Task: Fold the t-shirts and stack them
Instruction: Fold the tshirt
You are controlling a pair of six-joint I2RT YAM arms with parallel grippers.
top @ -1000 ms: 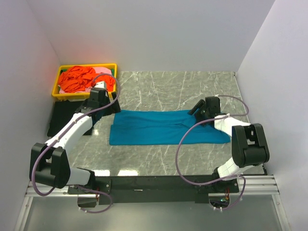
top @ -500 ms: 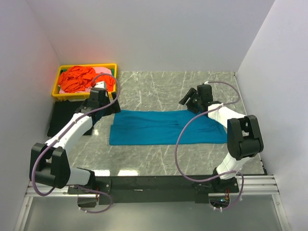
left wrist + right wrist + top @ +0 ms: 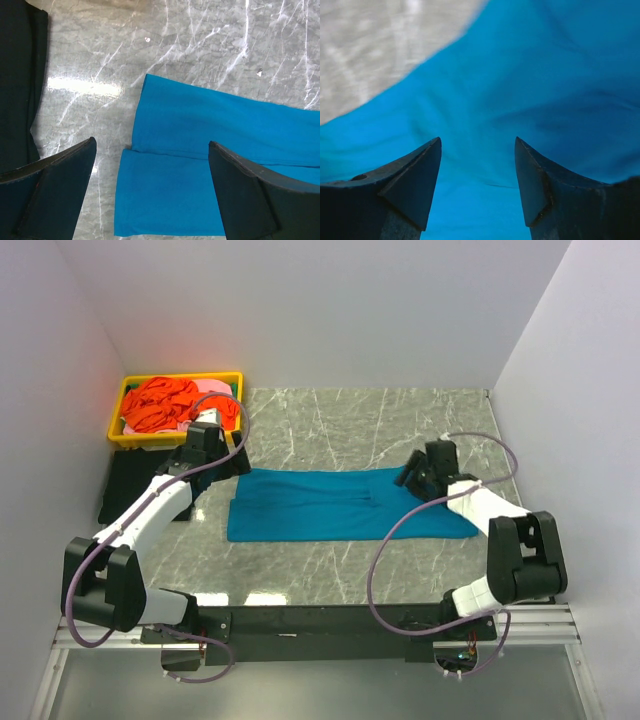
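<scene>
The teal-blue t-shirt (image 3: 340,504) lies folded into a long band on the marble table. In the left wrist view its left end (image 3: 200,165) lies below my left gripper (image 3: 152,185), which is open and empty above it. In the top view the left gripper (image 3: 222,455) hovers just off the shirt's upper left corner. My right gripper (image 3: 412,476) is open, low over the shirt's right part; the right wrist view shows rumpled teal cloth (image 3: 520,90) between its fingers (image 3: 479,180). Orange-red (image 3: 160,403), pink (image 3: 210,390) and green shirts lie in the tray. A black shirt (image 3: 125,485) lies left.
The yellow tray (image 3: 130,436) stands at the back left corner by the left wall. The black cloth also shows at the left edge of the left wrist view (image 3: 20,75). White walls close in on the left, back and right.
My right gripper rose and swung back over the shirt's upper right, then came down toward the cloth again. The left arm has not visibly moved; the shirt's right part has shifted a little.
</scene>
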